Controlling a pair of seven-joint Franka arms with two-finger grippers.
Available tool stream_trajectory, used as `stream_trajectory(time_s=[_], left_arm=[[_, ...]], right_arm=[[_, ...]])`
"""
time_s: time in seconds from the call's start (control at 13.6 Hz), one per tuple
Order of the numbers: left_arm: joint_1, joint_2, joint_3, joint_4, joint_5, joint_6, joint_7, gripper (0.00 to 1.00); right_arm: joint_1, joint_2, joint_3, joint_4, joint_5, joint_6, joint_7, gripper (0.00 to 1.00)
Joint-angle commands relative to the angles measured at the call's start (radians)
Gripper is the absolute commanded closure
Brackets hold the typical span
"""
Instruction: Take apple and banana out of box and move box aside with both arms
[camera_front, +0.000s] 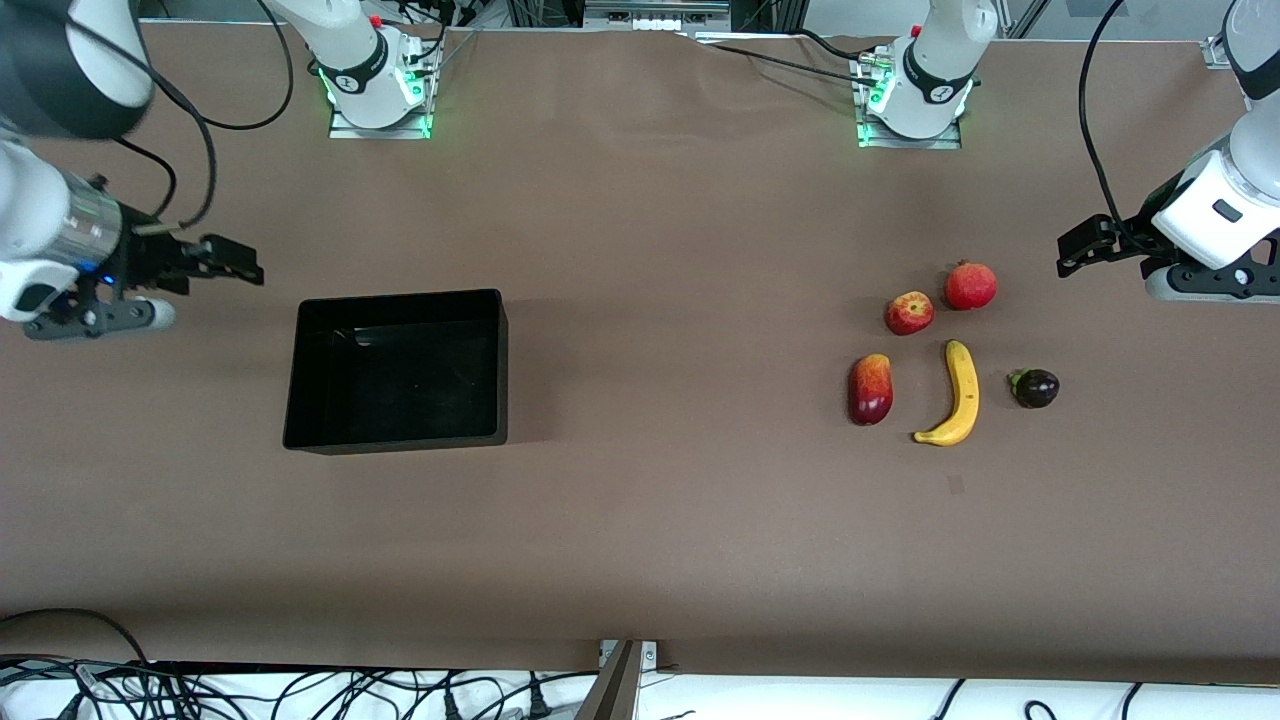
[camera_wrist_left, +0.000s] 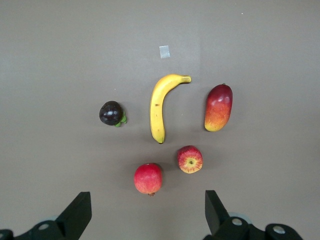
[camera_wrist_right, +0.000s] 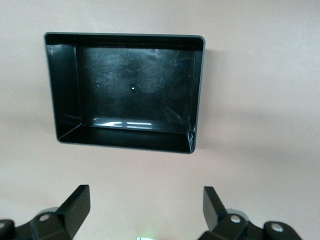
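The black box (camera_front: 300, 420) sits empty toward the right arm's end of the table; it also shows in the right wrist view (camera_wrist_right: 199, 95). The fruits lie grouped toward the left arm's end: banana (camera_front: 961, 395) (camera_wrist_left: 159, 107), apple (camera_front: 909, 313) (camera_wrist_left: 190, 159), pomegranate (camera_front: 970, 286) (camera_wrist_left: 148, 178), mango (camera_front: 870, 389) (camera_wrist_left: 218, 107) and dark purple fruit (camera_front: 1036, 388) (camera_wrist_left: 111, 113). My left gripper (camera_front: 1080, 250) (camera_wrist_left: 147, 210) is open and empty, up in the air beside the fruits at the table's end. My right gripper (camera_front: 235, 262) (camera_wrist_right: 146, 207) is open and empty, in the air beside the box.
A small pale tape mark (camera_front: 956, 485) lies on the brown table nearer the front camera than the banana. The arm bases (camera_front: 375, 90) (camera_front: 915, 100) stand along the table's edge farthest from the front camera. Cables hang along the table's near edge.
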Motion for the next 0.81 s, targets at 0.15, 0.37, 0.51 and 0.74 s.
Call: stream_trajectory(time_s=[0.15,0.37,0.51,0.74], left_arm=[[0.0,0.001,-0.006,0.022,0.016,-0.023,-0.007,0.0],[0.0,0.001,-0.006,0.022,0.016,-0.023,-0.005,0.0],[0.0,0.001,-0.006,0.022,0.016,-0.023,-0.005,0.0],[0.0,0.001,-0.006,0.022,0.017,-0.022,-0.005,0.0]], right_arm=[[0.009,-0.068,-0.002,0.028,-0.053,-0.082,0.024,0.0],[0.009,-0.066,0.002,0.051,-0.091,-0.084,0.024,0.0],[0.009,-0.066,-0.001,0.052,-0.091,-0.084,0.021,0.0],[0.009,-0.066,0.002,0.052,-0.093,-0.085,0.022,0.0]])
